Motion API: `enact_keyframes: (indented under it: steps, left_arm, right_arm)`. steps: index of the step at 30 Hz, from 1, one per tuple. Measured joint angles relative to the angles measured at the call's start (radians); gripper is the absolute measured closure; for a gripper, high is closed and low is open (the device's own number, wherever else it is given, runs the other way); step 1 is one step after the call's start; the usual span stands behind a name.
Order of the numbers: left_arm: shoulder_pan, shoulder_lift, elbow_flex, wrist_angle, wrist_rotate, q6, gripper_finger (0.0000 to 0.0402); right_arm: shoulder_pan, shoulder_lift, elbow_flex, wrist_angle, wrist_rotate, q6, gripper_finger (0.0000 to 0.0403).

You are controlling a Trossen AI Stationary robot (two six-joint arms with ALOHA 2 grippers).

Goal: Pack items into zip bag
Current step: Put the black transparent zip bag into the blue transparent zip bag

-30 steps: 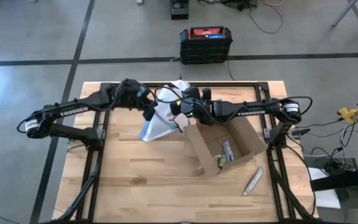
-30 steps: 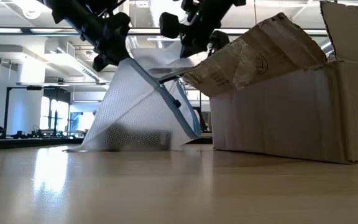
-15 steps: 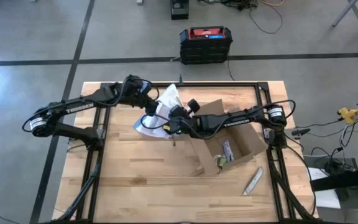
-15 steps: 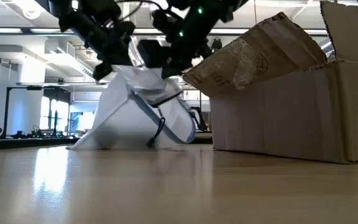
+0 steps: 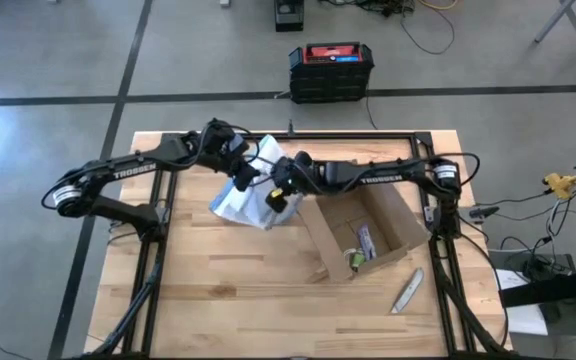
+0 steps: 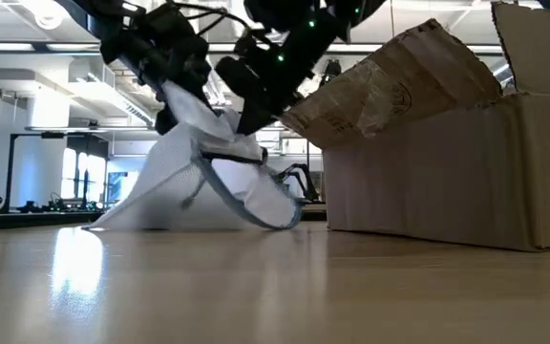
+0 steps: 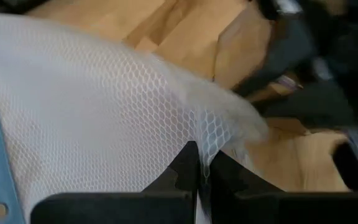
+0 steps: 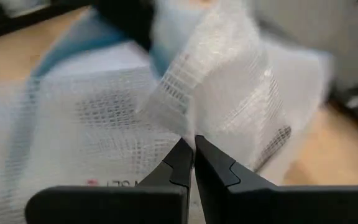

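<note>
Pinching the zip bag (image 5: 248, 192) are both end effectors, left (image 7: 201, 167) and right (image 8: 193, 151).

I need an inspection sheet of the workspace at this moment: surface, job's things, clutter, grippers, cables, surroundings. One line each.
Surface: wooden table, with a black frame along its edges.
Job's things: the zip bag, meshed with a blue strip, is held up off the table by both grippers, its lower edge resting on the wood; the items to pack cannot be made out.
Clutter: open cardboard box with small objects inside; a slim grey tool lies beside it.
Grippers: left gripper shut on the bag's mesh; right gripper shut on the bag too.
Cables: loose wires on the floor by the table's right side.
Surroundings: a black and red case on the floor beyond the table.
</note>
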Motion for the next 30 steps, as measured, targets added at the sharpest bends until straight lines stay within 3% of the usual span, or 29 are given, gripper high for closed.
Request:
enact_keyframes:
  steps: [5,10,13,16,20,24,27,30]
  left_arm:
    - [0.001,-0.016,0.000,-0.002,0.004,0.008,0.0401]
    - [0.002,0.016,0.000,0.003,-0.020,0.008,0.0401]
    - [0.004,0.041,0.000,0.004,-0.022,0.017,0.0401]
    - [0.004,0.047,0.000,0.002,0.010,0.046,0.0401]
    - [-0.004,0.034,0.000,-0.006,0.105,0.076,0.0401]
    - [-0.006,0.030,0.000,-0.028,0.157,0.122,0.0401]
    - [-0.009,0.032,0.000,-0.052,0.170,0.165,0.0401]
    - [-0.009,0.039,0.000,-0.056,0.172,0.173,0.0401]
  right_arm:
    - [-0.055,-0.001,-0.002,0.028,-0.386,-0.015,0.0403]
    - [-0.056,-0.001,0.009,0.083,-0.632,-0.010,0.0403]
    - [-0.043,0.000,0.009,0.110,-0.706,0.027,0.0403]
    - [-0.039,0.000,0.010,0.058,-0.636,0.052,0.0403]
    - [-0.062,0.000,0.010,-0.101,-0.399,0.055,0.0403]
    - [-0.110,-0.001,0.011,-0.169,-0.303,0.119,0.0403]
    - [-0.131,-0.003,0.011,-0.156,-0.213,0.160,0.0403]
    - [-0.152,-0.004,0.010,-0.059,-0.194,0.188,0.0403]
